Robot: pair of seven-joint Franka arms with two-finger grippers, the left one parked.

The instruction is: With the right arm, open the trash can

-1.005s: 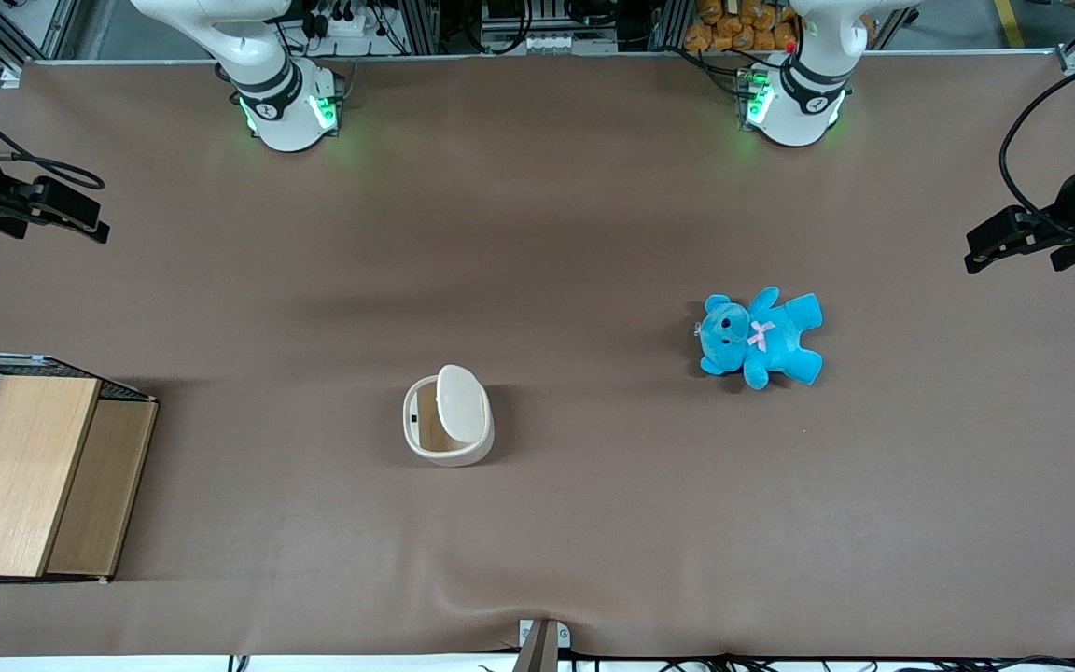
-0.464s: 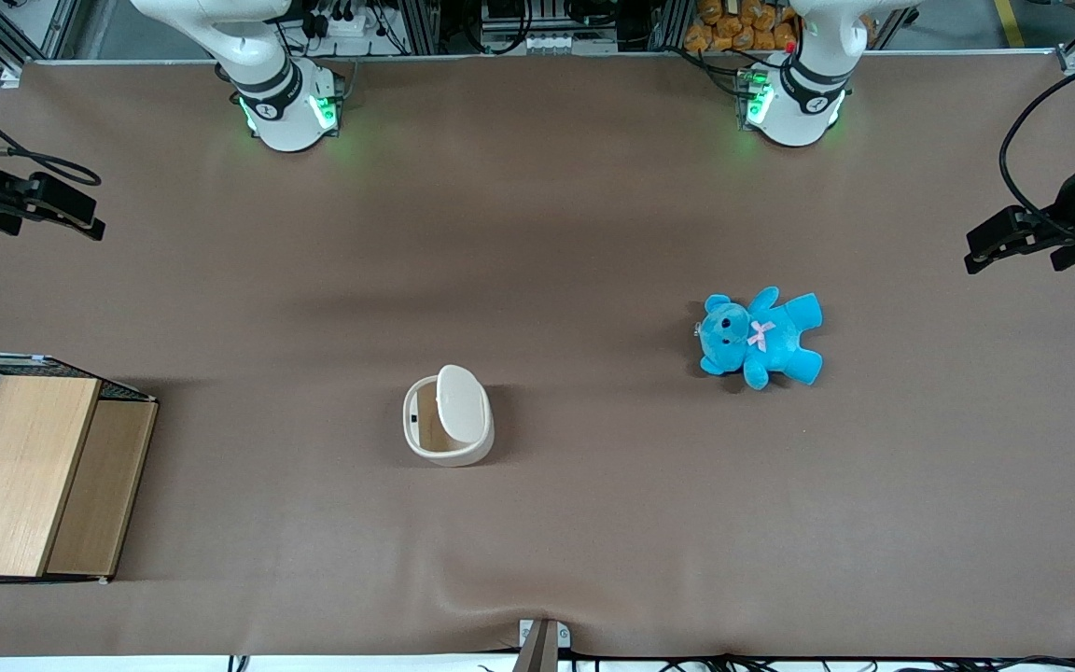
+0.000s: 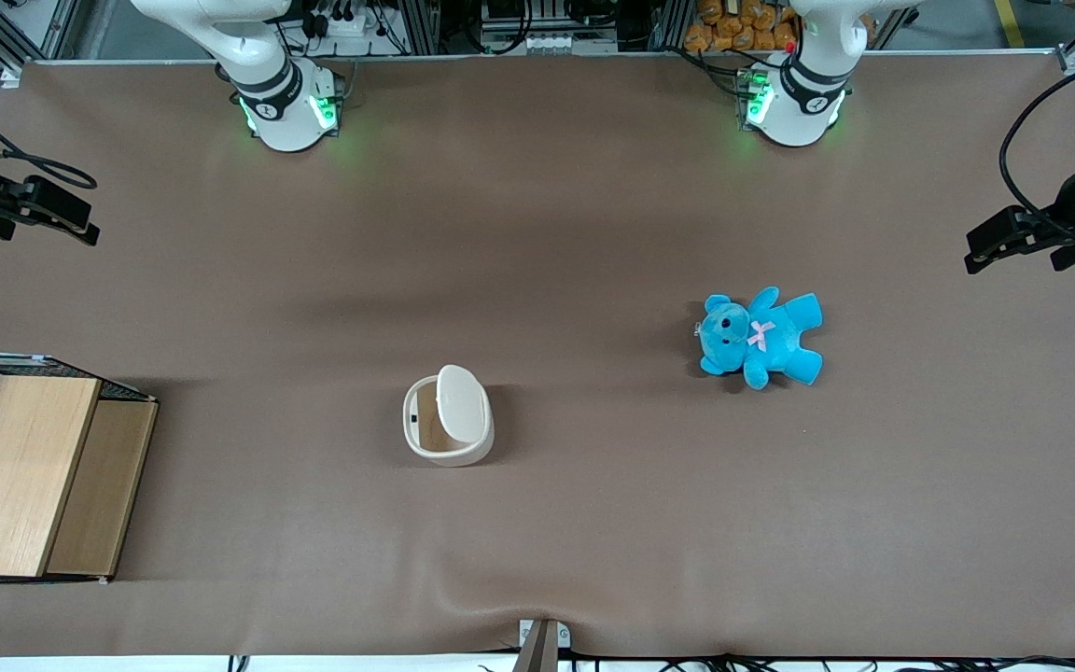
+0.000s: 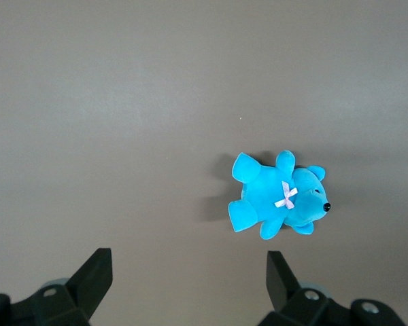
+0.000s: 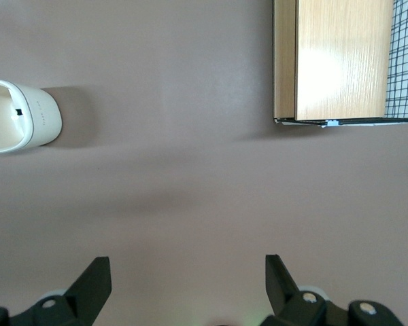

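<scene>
The trash can point(image 3: 447, 415) is a small cream-white bin standing near the middle of the brown table. Its flat white lid point(image 3: 460, 402) is tipped up on edge, and the tan inside shows beside it. In the right wrist view the trash can point(image 5: 17, 114) shows its open cream hollow. My right arm's gripper point(image 3: 71, 219) hangs over the working arm's end of the table, well apart from the bin and farther from the front camera than it. The gripper point(image 5: 188, 268) is open, with only bare table between its black fingers point(image 5: 98, 272).
A wooden box with wire mesh point(image 3: 34, 476) sits at the working arm's end, nearer the front camera; the right wrist view also shows this box point(image 5: 333, 61). A blue teddy point(image 3: 761, 336) lies toward the parked arm's end. Both arm bases point(image 3: 286, 107) stand along the table's back edge.
My right arm's gripper has stayed in the same place, apart from the trash can. The trash can and its lid have not moved.
</scene>
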